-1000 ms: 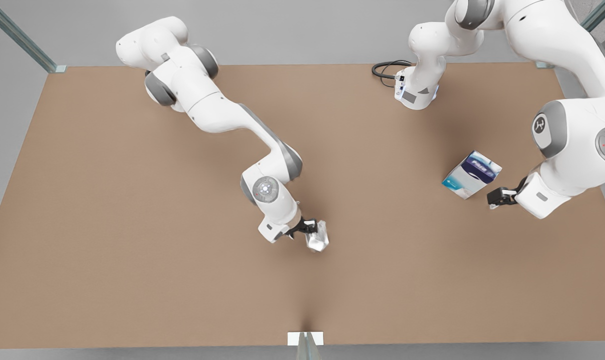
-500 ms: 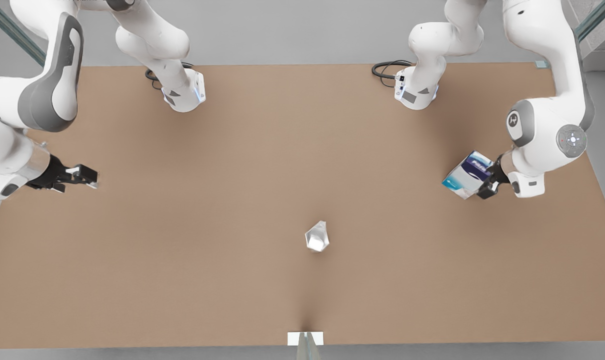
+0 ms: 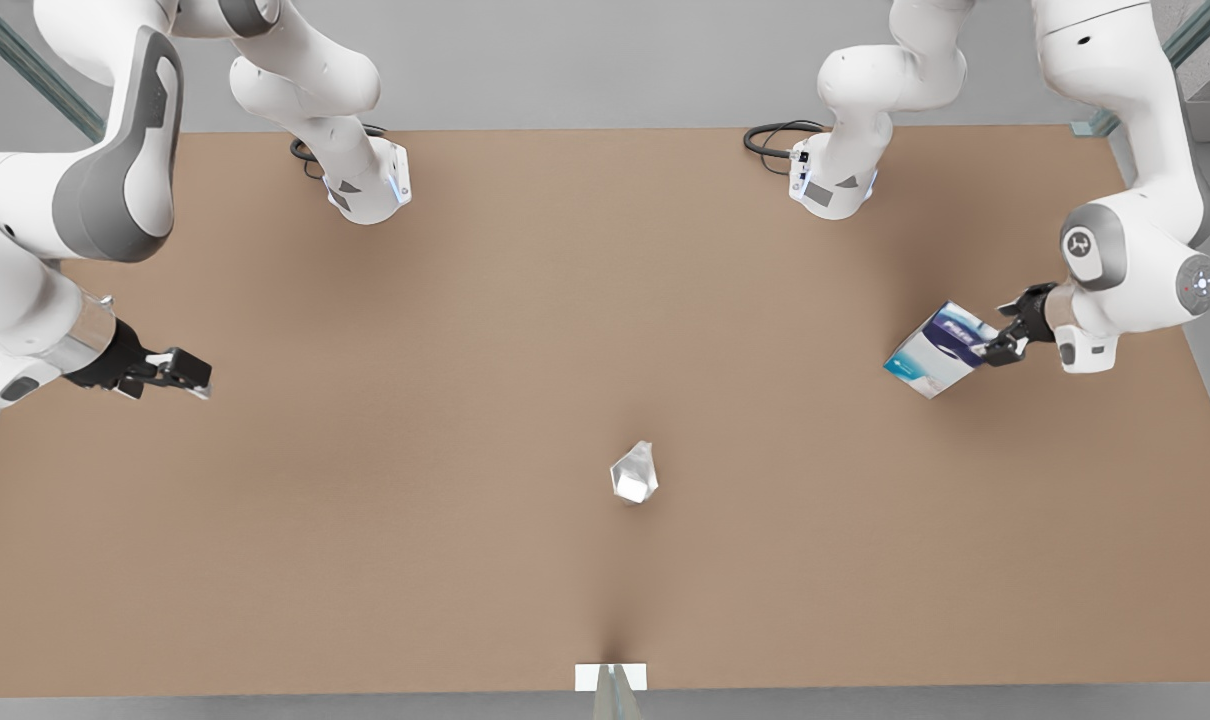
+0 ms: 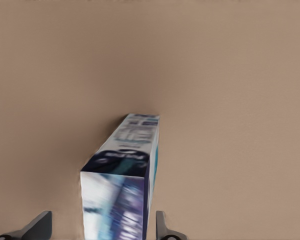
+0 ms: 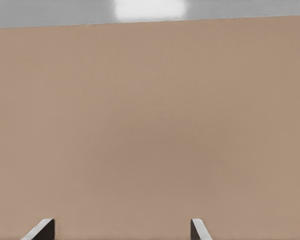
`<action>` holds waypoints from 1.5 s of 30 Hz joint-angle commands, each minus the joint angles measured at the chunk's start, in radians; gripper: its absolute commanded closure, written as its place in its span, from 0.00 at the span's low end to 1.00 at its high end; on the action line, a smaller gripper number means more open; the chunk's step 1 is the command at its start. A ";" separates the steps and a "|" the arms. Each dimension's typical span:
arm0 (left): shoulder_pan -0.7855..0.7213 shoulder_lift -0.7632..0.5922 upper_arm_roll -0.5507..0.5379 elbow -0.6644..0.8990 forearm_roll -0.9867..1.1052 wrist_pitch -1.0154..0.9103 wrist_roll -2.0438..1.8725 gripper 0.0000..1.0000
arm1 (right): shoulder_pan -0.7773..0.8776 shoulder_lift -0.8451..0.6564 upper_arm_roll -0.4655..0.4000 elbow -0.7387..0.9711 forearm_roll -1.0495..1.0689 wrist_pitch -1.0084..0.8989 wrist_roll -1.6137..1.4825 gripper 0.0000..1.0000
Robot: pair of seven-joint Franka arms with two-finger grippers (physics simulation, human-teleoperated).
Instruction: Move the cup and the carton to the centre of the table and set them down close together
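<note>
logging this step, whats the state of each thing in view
cup: standing free at mid-table
carton: on the table, between the open fingers of the left end effector
right end effector: open, holding nothing, waiting by the front view's left edge

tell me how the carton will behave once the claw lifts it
The carton looks like a stiff flat-sided box, so the left claw straddling it should grip it squarely. It stands tall on a narrow base, so a sideways nudge could tip it.
</note>
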 commanded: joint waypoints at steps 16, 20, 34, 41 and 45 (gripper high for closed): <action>-0.021 0.067 -0.001 -0.025 -0.007 0.069 0.000 0.00 | -0.005 -0.005 -0.012 0.015 -0.016 -0.008 0.000 0.00; -0.021 0.099 -0.001 -0.031 -0.028 0.089 0.000 0.16 | -0.005 -0.002 -0.012 0.014 -0.016 -0.007 0.000 0.00; -0.035 0.052 -0.299 0.110 -0.028 -0.103 -0.230 0.49 | -0.002 -0.008 -0.011 0.018 -0.016 -0.010 -0.002 0.00; -0.168 0.265 -0.656 0.443 -0.127 -0.086 -0.604 0.48 | -0.002 -0.009 -0.011 0.018 -0.017 -0.010 0.000 0.00; -0.328 0.417 -0.656 0.601 -0.128 0.000 -0.764 0.48 | -0.004 -0.006 -0.011 0.017 -0.019 -0.008 -0.002 0.00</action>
